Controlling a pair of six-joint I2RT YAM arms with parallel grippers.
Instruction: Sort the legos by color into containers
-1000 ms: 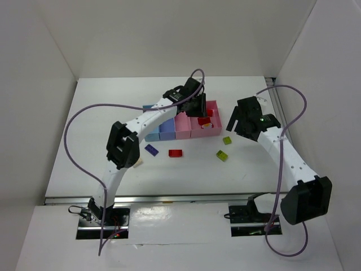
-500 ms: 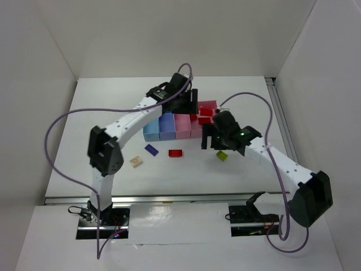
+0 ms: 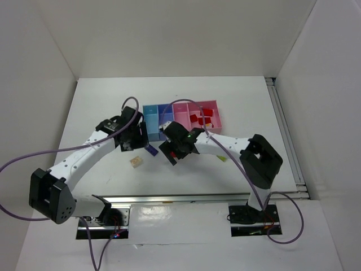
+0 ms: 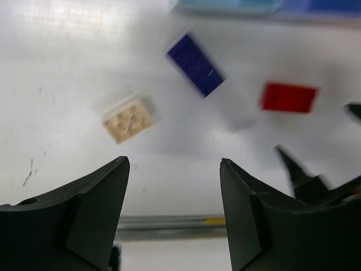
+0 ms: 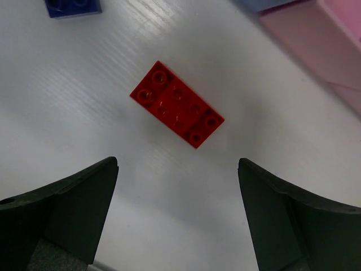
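One red lego (image 5: 176, 104), one blue lego (image 4: 196, 65), one tan lego (image 4: 128, 119); left pincer (image 4: 174, 164) and right pincer (image 5: 177, 164) gape.

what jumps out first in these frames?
The right claw hangs open above a red brick lying flat on the table. The left claw, also open, faces a tan brick and a dark blue brick loose nearby. Both crowd together just in front of the row of bins, where red pieces already sit in the pink end.
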